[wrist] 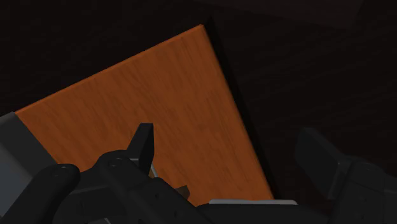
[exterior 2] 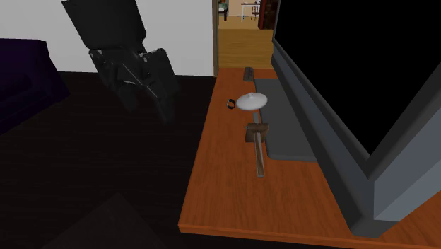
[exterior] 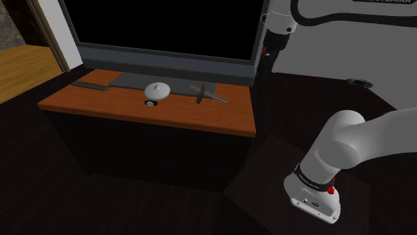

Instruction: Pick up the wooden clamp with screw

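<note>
1. The gripper (wrist: 226, 135) hung in the air beside a cabinet (exterior: 200, 117) with an orange wood-grain top. The wrist view looked down on one corner of that top and on the dark floor (wrist: 318, 63) past its edge.
2. The two black fingers (wrist: 144, 139) stood apart, open above that corner.
3. The clamp (exterior: 208, 93) lay flat on the orange top, toward the shoulder view's right end.
4. The clamp rested just beside the grey base (exterior 2: 283, 120) of a large black screen (exterior: 167, 27) that stood along the back of the cabinet.
5. In the second exterior view, the clamp showed a short wooden block at its far end and a long thin bar running toward the camera.
6. A white dome (exterior: 158, 89) sat on the top near the clamp, on the shoulder view's left of it and apart from it.
7. A small dark ring (exterior: 151, 103) lay just beside the dome, toward the front edge of the top.
8. In the second exterior view, the gripper was well apart from the clamp, over the floor on that view's left of the cabinet.
9. The white arm (exterior: 347, 140) rose from the shoulder view's lower right.
</note>
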`<move>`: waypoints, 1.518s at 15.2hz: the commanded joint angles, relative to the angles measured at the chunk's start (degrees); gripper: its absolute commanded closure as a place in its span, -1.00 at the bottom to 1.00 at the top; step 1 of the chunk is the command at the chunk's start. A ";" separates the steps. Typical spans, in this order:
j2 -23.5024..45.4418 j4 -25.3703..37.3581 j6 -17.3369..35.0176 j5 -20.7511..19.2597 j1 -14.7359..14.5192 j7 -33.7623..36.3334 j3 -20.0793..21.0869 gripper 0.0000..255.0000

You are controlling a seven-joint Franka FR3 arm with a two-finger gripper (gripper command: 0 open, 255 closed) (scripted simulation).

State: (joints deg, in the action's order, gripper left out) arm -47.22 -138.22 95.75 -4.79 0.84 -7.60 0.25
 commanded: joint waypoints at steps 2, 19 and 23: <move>1.02 -0.74 2.23 -0.29 -0.10 -1.36 -1.00 -1.00; 31.83 2.36 35.84 5.87 -6.31 -28.61 -17.41 -1.00; 41.31 7.30 40.38 12.99 -8.42 -37.98 -20.11 -1.00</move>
State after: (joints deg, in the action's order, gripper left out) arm -8.49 -132.20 134.83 6.09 -7.10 -42.72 -19.09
